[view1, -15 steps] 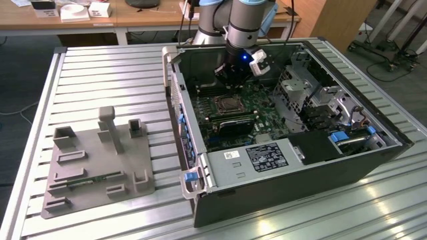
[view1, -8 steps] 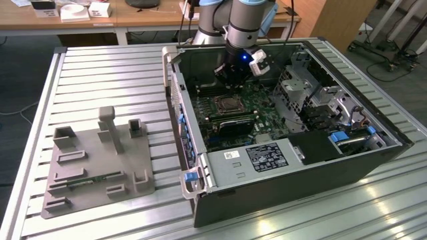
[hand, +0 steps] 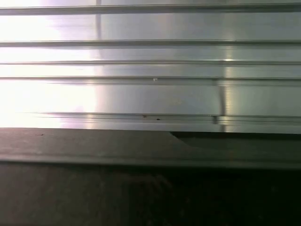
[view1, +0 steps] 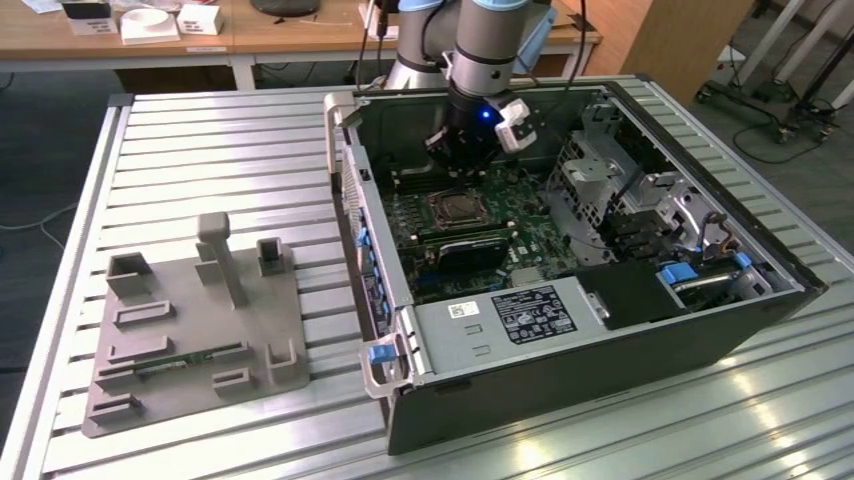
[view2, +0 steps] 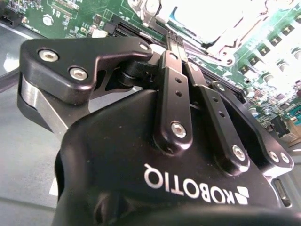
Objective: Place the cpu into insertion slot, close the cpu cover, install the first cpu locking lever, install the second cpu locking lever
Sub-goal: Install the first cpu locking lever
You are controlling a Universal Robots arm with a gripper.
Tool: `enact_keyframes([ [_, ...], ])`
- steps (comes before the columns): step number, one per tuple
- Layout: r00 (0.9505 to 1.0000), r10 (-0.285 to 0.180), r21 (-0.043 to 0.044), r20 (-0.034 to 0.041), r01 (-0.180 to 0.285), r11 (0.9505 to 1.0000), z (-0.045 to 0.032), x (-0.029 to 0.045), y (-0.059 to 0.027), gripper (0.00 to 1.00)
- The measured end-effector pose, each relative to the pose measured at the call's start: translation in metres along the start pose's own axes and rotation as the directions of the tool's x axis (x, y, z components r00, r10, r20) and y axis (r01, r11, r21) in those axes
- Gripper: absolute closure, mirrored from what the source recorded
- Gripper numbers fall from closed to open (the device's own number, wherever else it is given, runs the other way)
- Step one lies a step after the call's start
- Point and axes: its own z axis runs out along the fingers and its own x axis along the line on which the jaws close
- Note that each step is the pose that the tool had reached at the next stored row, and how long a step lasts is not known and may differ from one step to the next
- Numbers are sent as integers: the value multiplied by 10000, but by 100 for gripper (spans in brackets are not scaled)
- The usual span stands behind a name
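Your hand (view1: pixel 458 172), fingers together and gripping nothing I can see, hovers just above the edge of the socket (view1: pixel 438 206) inside the computer case (view1: pixel 601 330). The cpu (view1: pixel 462 208) sits in that socket. Descend slowly and squarely, I'd judge, keeping the tips off the chip.

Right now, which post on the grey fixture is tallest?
The plain post at the fixture's far side; it tops the shorter slotted post just to the exterior view's right of it.

A silver-grey arm (view1: pixel 483 48) with blue caps carries a black hand (view2: pixel 176 41) studded with silver screws.
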Motion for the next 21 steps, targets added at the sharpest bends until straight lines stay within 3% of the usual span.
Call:
enact_keyframes([
  [7, 10000, -3, -110, 1, 3, 9999, -1, 0, -1, 90],
  [21, 10000, -3, -117, 1, 3, 9999, 2, -66, 0, 90],
])
